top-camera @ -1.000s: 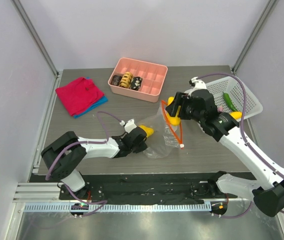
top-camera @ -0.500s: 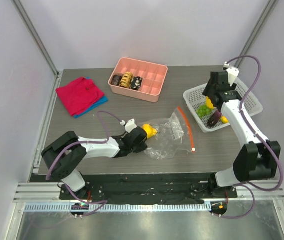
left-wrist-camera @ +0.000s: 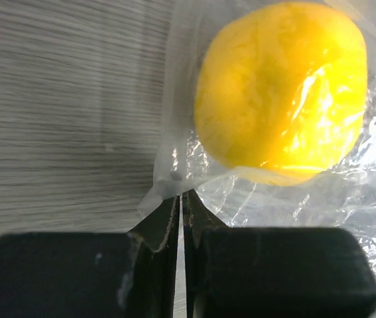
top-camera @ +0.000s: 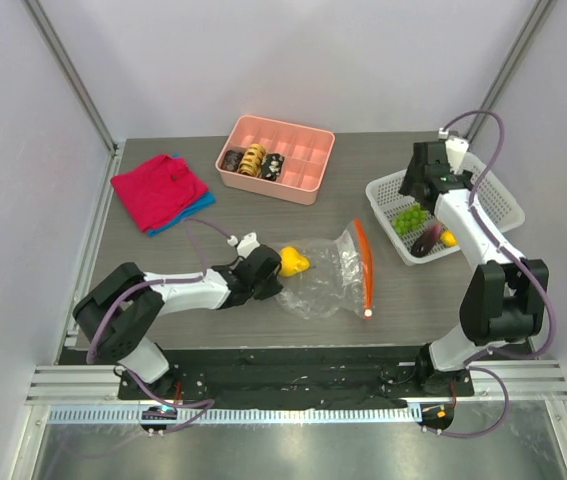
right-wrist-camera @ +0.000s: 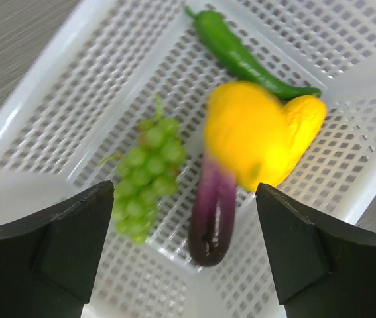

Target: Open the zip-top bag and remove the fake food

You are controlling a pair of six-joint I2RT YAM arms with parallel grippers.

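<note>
Clear crinkly zip-top bag (top-camera: 325, 278) lies flat mid-table, mouth to the right, orange-red zipper strip (top-camera: 364, 266) running along that edge. One glossy yellow piece (left-wrist-camera: 280, 89) sits inside at the bag's left end. The other fake food lies in the white basket (right-wrist-camera: 48, 99): green grapes (right-wrist-camera: 149, 173), purple eggplant (right-wrist-camera: 213, 213) beside them, two yellow pieces (right-wrist-camera: 250, 132) overlapping, one blurred, green long vegetable (right-wrist-camera: 237, 54) behind.

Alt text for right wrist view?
Looking down into a white slotted basket holding green grapes, a purple eggplant, blurred yellow pieces and a long green pepper. The right pincer is open and empty, its black fingers at the bottom corners.
</note>
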